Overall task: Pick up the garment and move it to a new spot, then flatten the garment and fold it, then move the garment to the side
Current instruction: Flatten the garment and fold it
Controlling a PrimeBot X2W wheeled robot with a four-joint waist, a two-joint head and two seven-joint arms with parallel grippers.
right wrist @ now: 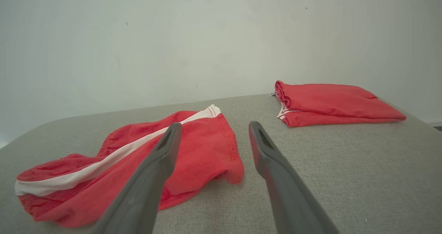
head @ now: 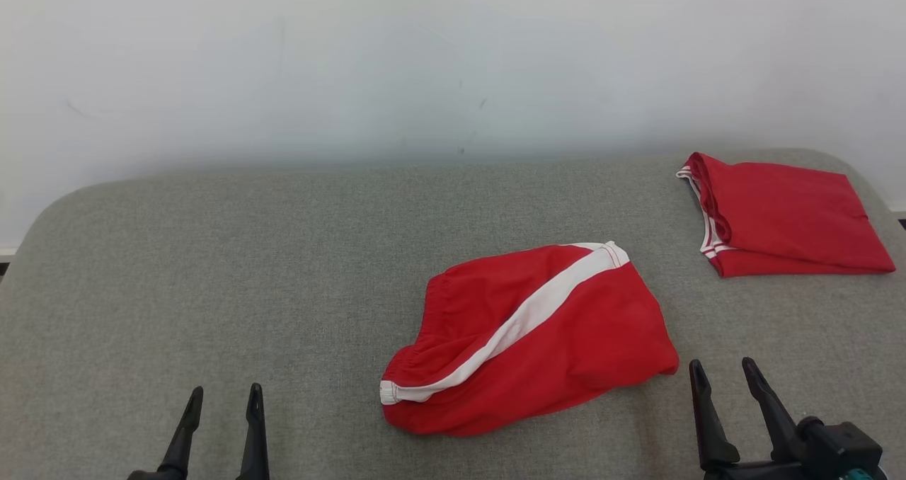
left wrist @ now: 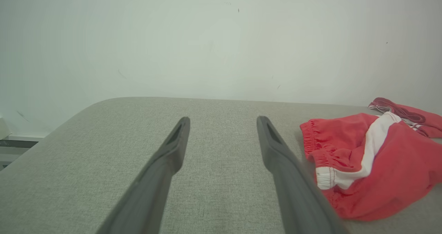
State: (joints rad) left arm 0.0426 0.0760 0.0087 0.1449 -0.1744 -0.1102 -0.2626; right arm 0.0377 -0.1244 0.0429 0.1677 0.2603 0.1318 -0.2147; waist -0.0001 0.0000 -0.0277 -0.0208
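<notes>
left gripper [head: 225, 395]: jaws spread wide, holding nothing; well above bare cushion [head: 212, 267], well to the left of the shorts [head: 538, 338].
right gripper [head: 723, 367]: jaws spread wide, empty; just beside the near right corner of the shorts, not touching.
shorts: red with a white side stripe, lying loosely rumpled on the cushion's middle, gathered waistband toward the left, stripe running diagonally.
folded garment [head: 786, 214]: red with white trim, at the far right corner, well apart from the shorts.
cushion: grey fabric, rounded corners, against a pale wall [head: 425, 55].
</notes>
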